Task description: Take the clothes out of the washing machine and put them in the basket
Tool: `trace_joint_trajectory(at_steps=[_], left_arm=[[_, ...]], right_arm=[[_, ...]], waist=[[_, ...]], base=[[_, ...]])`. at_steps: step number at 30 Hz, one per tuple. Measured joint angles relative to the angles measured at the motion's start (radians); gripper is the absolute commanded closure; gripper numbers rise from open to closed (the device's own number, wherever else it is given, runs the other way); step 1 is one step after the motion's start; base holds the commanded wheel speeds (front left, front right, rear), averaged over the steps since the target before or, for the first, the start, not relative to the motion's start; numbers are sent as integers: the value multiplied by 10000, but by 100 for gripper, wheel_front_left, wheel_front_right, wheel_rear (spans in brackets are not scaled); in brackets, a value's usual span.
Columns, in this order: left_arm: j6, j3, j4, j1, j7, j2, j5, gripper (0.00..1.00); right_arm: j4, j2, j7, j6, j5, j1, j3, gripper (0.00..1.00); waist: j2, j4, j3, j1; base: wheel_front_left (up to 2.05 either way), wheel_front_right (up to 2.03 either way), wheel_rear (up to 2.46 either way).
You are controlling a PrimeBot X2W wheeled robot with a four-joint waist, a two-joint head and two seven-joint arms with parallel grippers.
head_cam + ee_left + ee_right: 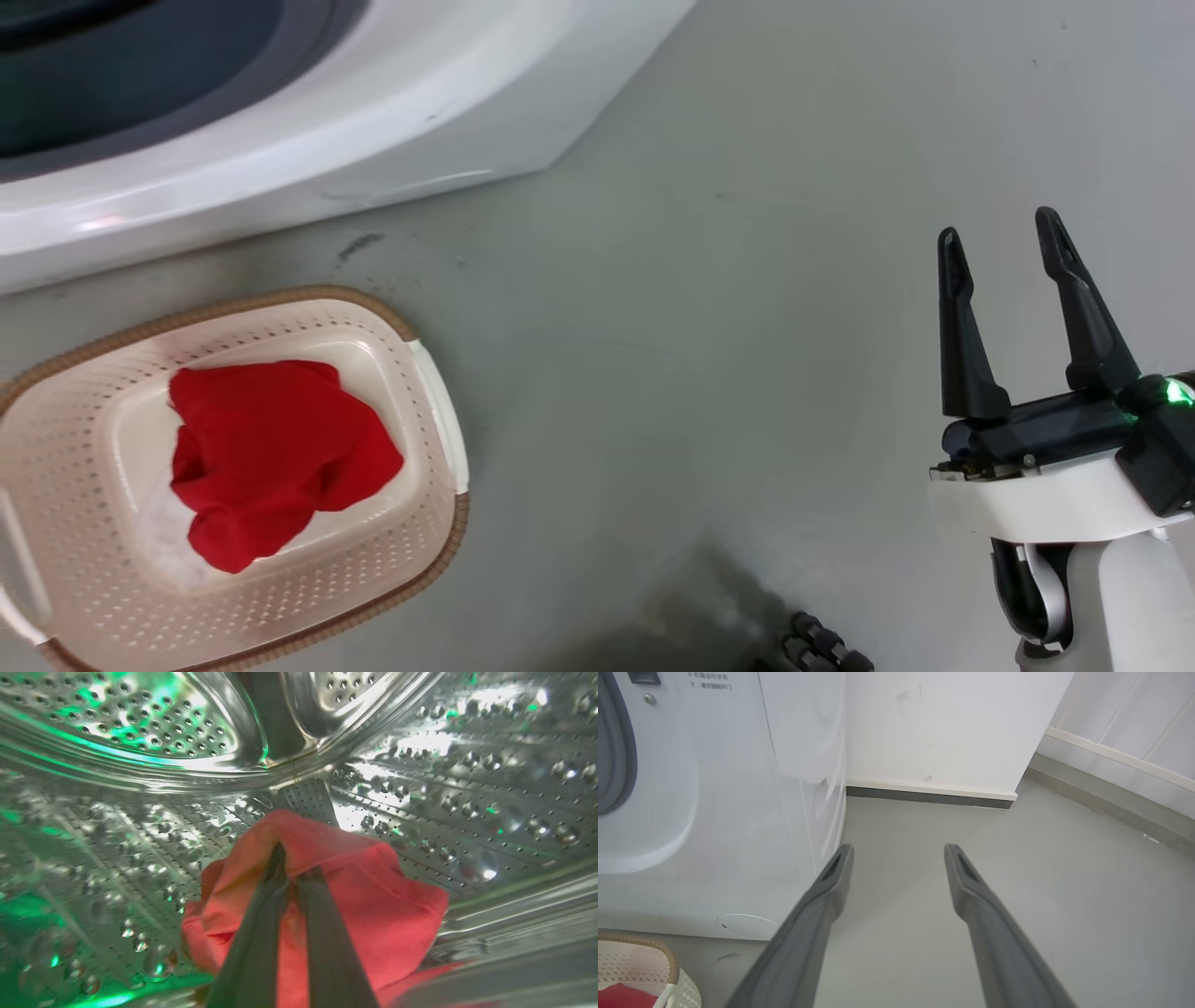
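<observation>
Inside the washing machine's steel drum (140, 826), my left gripper (294, 863) is shut on a red garment (373, 905), its two dark fingers pinching a fold near the top of the bunched cloth. Another red garment (271, 457) lies crumpled in the cream basket (439, 411) on the floor at the lower left of the head view, just below the white washing machine (308, 159). My right gripper (999, 233) hangs open over bare floor at the right, holding nothing. In the right wrist view that gripper (899, 854) points at the floor beside the machine (714, 812).
A white wall with a dark skirting (924, 795) stands behind the machine. Grey floor (700, 373) stretches between the basket and my right arm. A corner of the basket (649, 970) shows at the lower left of the right wrist view.
</observation>
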Motion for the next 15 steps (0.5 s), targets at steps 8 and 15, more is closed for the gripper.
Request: trace_joint_trajectory(at_steps=[8,15], left_arm=[[-10,-278,-77,1500,-1358,-654,-512,100],[-10,-617,-232,3069,-2838,-991,-606,100]], right_arm=[[153,2,-2,-2,-385,28,-341,0],[460,6,0,0,-610,293,-391,0]], waist=[[0,649,-1024,0],[0,1172,-2087,-1]], base=[[0,0,0],[0,0,0]])
